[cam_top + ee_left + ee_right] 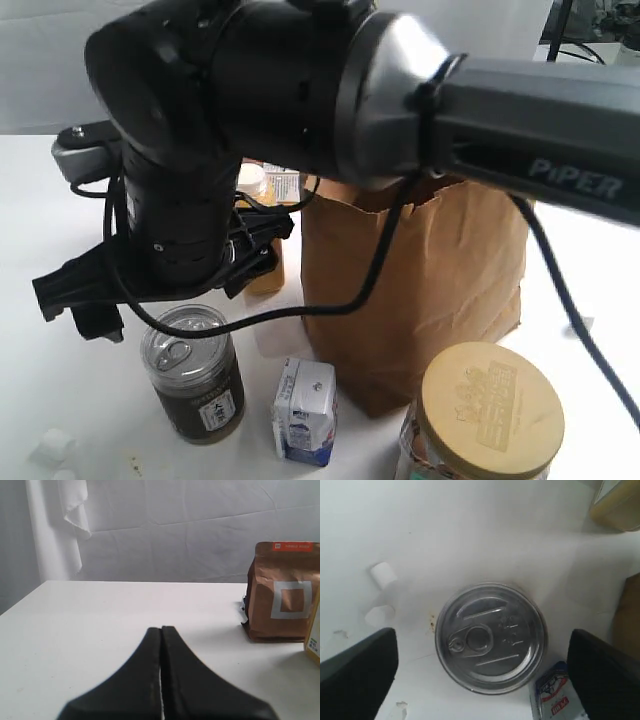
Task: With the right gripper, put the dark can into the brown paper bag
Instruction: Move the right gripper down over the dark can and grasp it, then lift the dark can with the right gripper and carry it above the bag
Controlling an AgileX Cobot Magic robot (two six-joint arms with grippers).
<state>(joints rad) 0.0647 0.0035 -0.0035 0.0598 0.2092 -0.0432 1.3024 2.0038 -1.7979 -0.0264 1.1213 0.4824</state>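
The dark can stands upright on the white table, left of the brown paper bag. Its silver pull-tab lid faces up in the right wrist view. My right gripper hangs straight above the can and is open wide. One black finger is on each side of the lid, and neither touches it. In the exterior view the right gripper sits just over the can, largely masked by its own bulky wrist. My left gripper is shut with nothing in it, well above bare table.
A small white-and-blue carton lies beside the can, close to one right finger. A jar with a tan embossed lid stands in front of the bag. A brown pouch with an orange label and a yellowish container stand further back. A small white bit lies near the can.
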